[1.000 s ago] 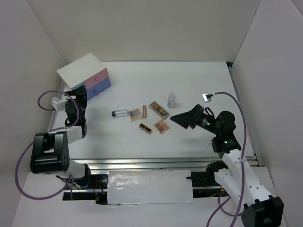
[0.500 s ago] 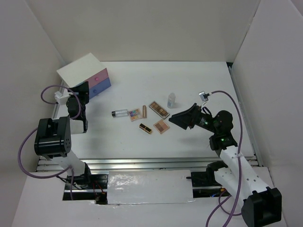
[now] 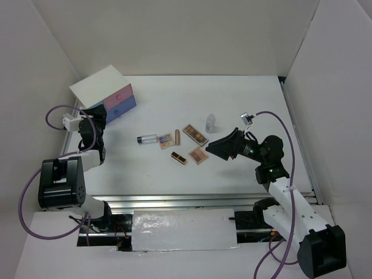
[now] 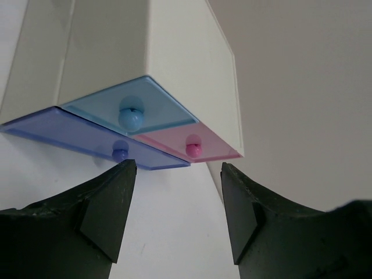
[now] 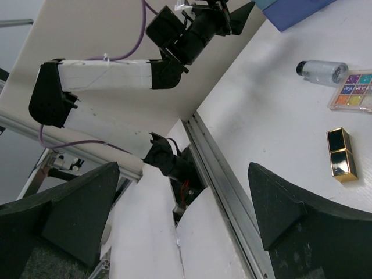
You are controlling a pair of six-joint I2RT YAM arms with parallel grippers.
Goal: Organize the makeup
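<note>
Your right gripper (image 3: pixel 213 145) hung wide open and empty just right of the tan palette (image 3: pixel 198 154), with the black-gold compact (image 3: pixel 179 157) beside it. Behind them, mid-table, lay the clear tube (image 3: pixel 147 139), multicoloured palette (image 3: pixel 165 140), lipstick tube (image 3: pixel 177 137) and brown palette (image 3: pixel 195 135), with the small clear bottle (image 3: pixel 210 122) farther back. None was stowed. Far left, your left gripper (image 4: pixel 177 170) faced the white drawer box (image 4: pixel 192 64), jaws apart and holding nothing. The step looked like opening a drawer. You needed to centre on the pink knob (image 4: pixel 193 147) alone, close, then pull straight. The blue knob (image 4: pixel 120 150) sat close enough to catch.
</note>
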